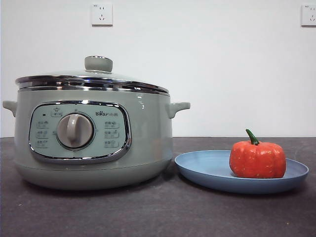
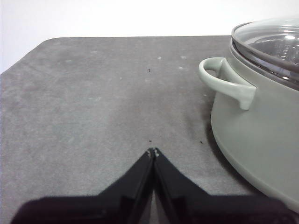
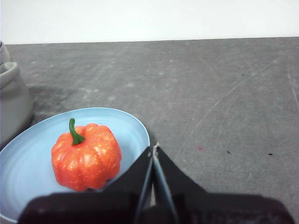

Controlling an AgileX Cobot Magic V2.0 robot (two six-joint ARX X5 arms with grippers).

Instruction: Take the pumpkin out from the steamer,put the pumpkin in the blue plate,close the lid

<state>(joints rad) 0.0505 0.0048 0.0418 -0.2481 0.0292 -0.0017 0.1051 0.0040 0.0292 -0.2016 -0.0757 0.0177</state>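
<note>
Front view: steamer [image 1: 94,143], pale sage-green, with chrome-framed control panel [image 1: 80,131], grey dial [image 1: 75,130] and "Bear" logo, standing on the dark grey surface [image 1: 158,212]. Lid [image 1: 92,79], glass with chrome rim and green knob [image 1: 98,63], seated on the steamer. Blue plate [image 1: 207,168] just beside the steamer on the same surface; whether the two touch cannot be told. Pumpkin [image 1: 257,159], orange-red, ribbed, green stem curving upward, upright on the plate, on the half away from the steamer. White wall behind with two sockets [image 1: 101,14]. No arm or claw appears in this view.

Left wrist view: left claw [image 2: 153,152], black jaws pressed together tip to tip, empty, over bare surface, apart from the steamer. One side handle [image 2: 226,79] and the lid's glass edge are seen here from above; the panel, plate and pumpkin are not.

Right wrist view: right claw [image 3: 154,148], jaws closed together, holding nothing, near the plate's rim, just beside the pumpkin but not touching it. The plate's round interior and the pumpkin's top are seen here from above; only a sliver of the steamer shows at the frame edge, its lid out of view.
</note>
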